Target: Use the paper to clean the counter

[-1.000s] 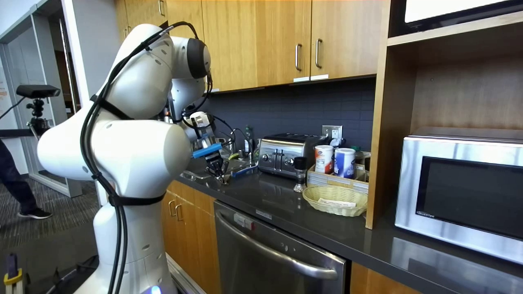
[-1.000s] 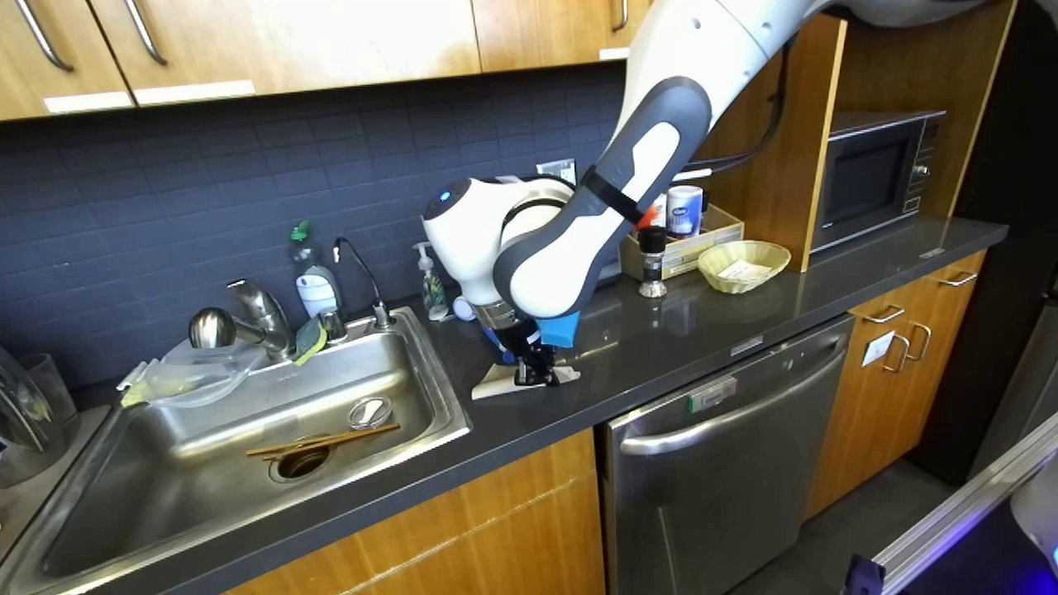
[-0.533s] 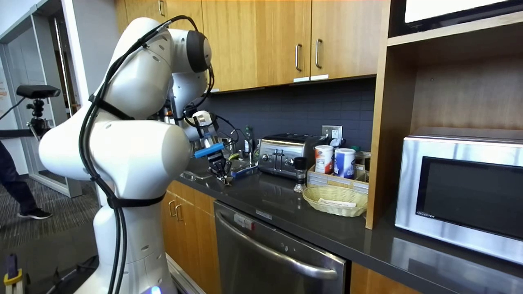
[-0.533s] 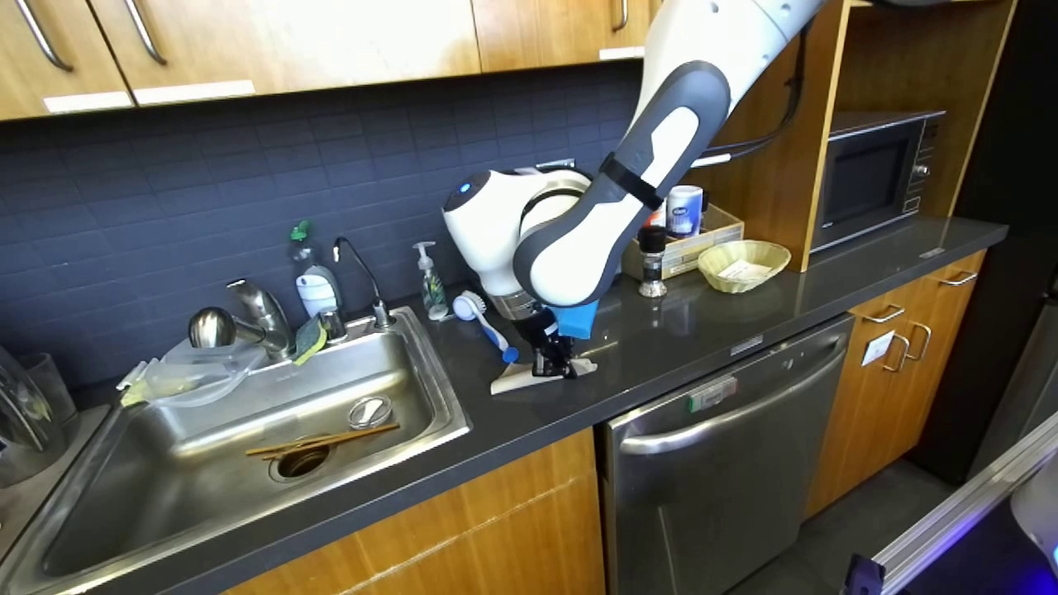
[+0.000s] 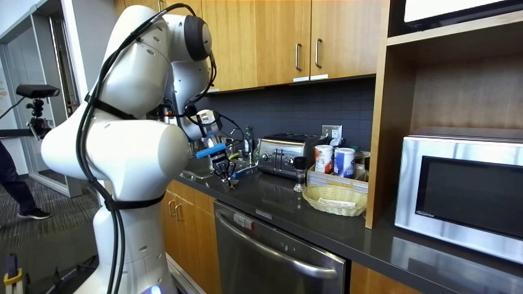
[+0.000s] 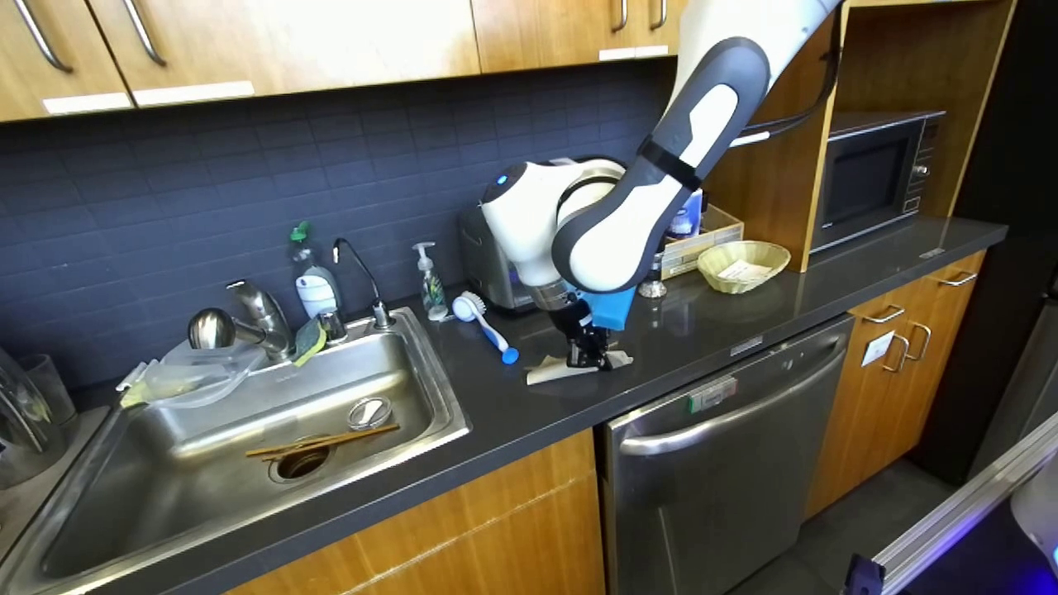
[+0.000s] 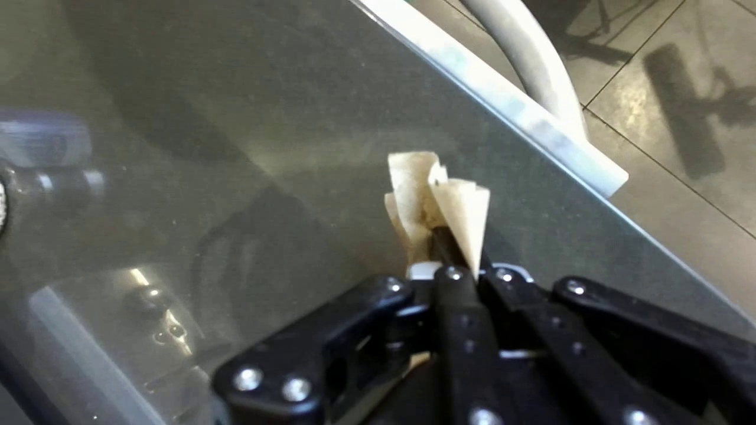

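The paper (image 6: 555, 371), a crumpled tan sheet, is pinched in my gripper (image 6: 590, 364) and spreads out at both sides of the fingertips, low over the dark counter (image 6: 496, 421). It looks to be touching the surface. In the wrist view, folded ends of the paper (image 7: 411, 183) stick out beyond the gripper (image 7: 463, 251), whose jaws are shut on it; the part between the fingers is hidden. Little of the paper shows in an exterior view where the gripper (image 5: 227, 179) hangs tilted above the glossy counter (image 5: 273, 200), near the dishwasher's sink end.
A blue-white brush (image 6: 488, 328) and the toaster (image 5: 282, 155) lie behind the gripper. The sink (image 6: 444, 388) is to one side. Toward the microwave (image 6: 868, 178) stand a pepper grinder (image 5: 300, 173) and a pale basket (image 6: 744, 281). The counter's front edge (image 7: 502, 109) runs close by.
My gripper has slid along the counter with the paper, away from the sink and toward the basket. The brush and part of the toaster have come into sight behind the arm.
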Available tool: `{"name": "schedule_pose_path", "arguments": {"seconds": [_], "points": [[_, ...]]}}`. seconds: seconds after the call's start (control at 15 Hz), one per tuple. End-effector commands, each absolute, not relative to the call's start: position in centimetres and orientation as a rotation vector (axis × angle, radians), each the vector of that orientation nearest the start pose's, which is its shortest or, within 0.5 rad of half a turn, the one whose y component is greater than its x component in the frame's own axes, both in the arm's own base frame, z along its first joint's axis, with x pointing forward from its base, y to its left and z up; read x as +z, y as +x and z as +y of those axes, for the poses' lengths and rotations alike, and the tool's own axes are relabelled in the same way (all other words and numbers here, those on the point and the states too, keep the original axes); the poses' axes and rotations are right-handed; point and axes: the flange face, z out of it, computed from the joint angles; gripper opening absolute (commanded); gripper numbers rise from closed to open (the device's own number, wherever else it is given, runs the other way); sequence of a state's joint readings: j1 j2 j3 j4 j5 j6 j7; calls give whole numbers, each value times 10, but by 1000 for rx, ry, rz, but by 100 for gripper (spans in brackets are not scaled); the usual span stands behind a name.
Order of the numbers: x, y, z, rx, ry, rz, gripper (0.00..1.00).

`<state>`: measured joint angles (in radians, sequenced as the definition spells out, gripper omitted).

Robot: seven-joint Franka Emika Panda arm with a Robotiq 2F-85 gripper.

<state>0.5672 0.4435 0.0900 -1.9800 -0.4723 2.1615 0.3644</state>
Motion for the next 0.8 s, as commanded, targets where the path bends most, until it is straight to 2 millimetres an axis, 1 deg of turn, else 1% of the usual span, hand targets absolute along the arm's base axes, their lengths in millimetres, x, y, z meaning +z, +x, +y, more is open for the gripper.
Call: {"name": "schedule_pose_path", "arguments": {"seconds": [0.0,0.13,0.27,0.6,0.73], "points": [[233,464,342,84,-3380,-1071,1],[232,462,351,85,-3369,-1106,1],[231,456,365,96,-3352,-1155,1],[228,425,412,107,-3276,-1345,1],[225,418,429,105,-3251,-1424,1]]}}
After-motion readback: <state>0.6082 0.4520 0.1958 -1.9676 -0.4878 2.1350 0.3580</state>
